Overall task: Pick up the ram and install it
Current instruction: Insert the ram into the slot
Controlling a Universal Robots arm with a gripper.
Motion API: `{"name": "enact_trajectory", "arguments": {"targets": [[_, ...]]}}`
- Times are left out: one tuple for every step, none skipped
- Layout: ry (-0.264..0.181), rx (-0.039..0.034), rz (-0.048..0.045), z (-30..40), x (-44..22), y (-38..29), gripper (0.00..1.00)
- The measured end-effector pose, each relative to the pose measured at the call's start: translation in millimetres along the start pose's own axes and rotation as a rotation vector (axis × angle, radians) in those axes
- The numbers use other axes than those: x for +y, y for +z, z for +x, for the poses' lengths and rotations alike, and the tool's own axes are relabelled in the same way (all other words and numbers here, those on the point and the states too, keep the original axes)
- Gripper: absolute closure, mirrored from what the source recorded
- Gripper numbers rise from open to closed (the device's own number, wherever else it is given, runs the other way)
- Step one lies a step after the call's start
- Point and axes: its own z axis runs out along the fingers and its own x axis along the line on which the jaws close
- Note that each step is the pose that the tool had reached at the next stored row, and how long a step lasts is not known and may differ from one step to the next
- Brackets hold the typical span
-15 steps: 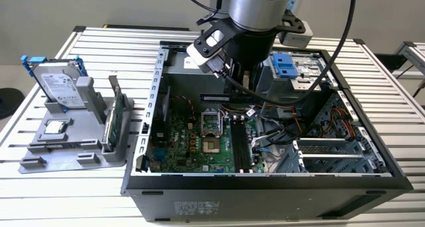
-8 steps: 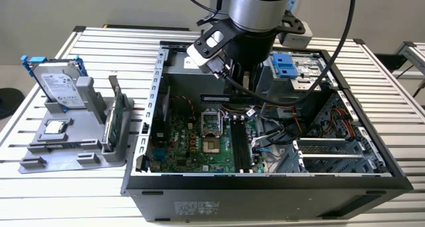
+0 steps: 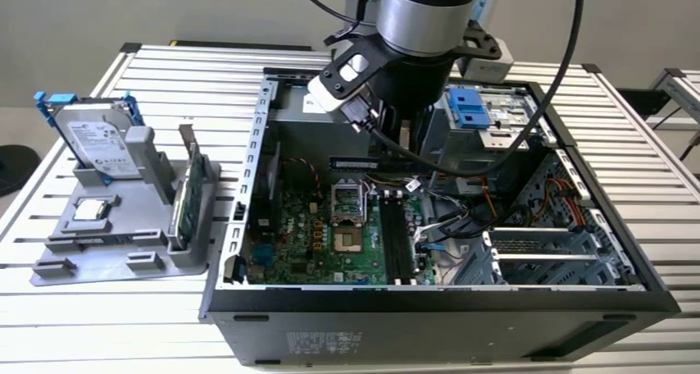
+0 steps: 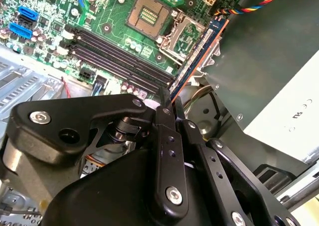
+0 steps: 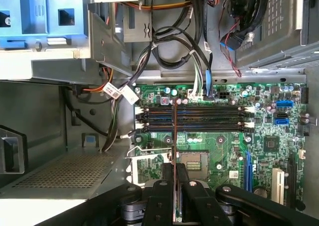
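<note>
The gripper [image 4: 167,104] was clamped on the ram [image 4: 197,54], its two black fingers [image 4: 164,117] pinching the long faces of the stick partway along its length so that the blue-black board reached out on both sides of the fingertips, level above the motherboard [image 4: 107,14]. Taking the motherboard as the landmark, the ram hung above it and had not yet touched it, beside the CPU socket [image 4: 147,14] and short of the memory slots [image 4: 119,54]; in the first wrist view the stick showed as a thin dark line [image 5: 173,131] crossing the four memory slots [image 5: 194,119] at a right angle, so it did not look lined up with them. In the exterior view the arm's wrist [image 3: 421,29] stood over the open computer case [image 3: 438,308], directly above the motherboard, while a hard drive [image 3: 101,140] and a green expansion card [image 3: 192,198] sat on a grey holder [image 3: 120,251] outside the case, well apart from the board. The ram looked light, thin and stiff, but fragile: its chips and edge contacts would dislike pressure, so holding it by the bare end and long edges seemed soundest.
</note>
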Motion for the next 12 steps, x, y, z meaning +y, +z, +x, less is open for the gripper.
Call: {"name": "enact_trajectory", "arguments": {"targets": [[0.0, -0.0002, 0.0, 0.0, 0.0, 0.1, 1.0], [0.0, -0.0001, 0.0, 0.0, 0.0, 0.3, 1.0], [0.0, -0.0001, 0.0, 0.0, 0.0, 0.4, 1.0], [0.0, -0.0001, 0.0, 0.0, 0.0, 0.6, 1.0], [0.0, 0.0, 0.0, 0.0, 0.0, 0.8, 1.0], [0.0, -0.0001, 0.0, 0.0, 0.0, 0.9, 1.0], [0.0, -0.0001, 0.0, 0.0, 0.0, 1.1, 1.0], [0.0, -0.0001, 0.0, 0.0, 0.0, 1.2, 1.0], [0.0, -0.0001, 0.0, 0.0, 0.0, 1.4, 1.0], [0.0, -0.0001, 0.0, 0.0, 0.0, 1.6, 1.0], [0.0, -0.0001, 0.0, 0.0, 0.0, 1.7, 1.0], [0.0, -0.0001, 0.0, 0.0, 0.0, 1.9, 1.0]]}}
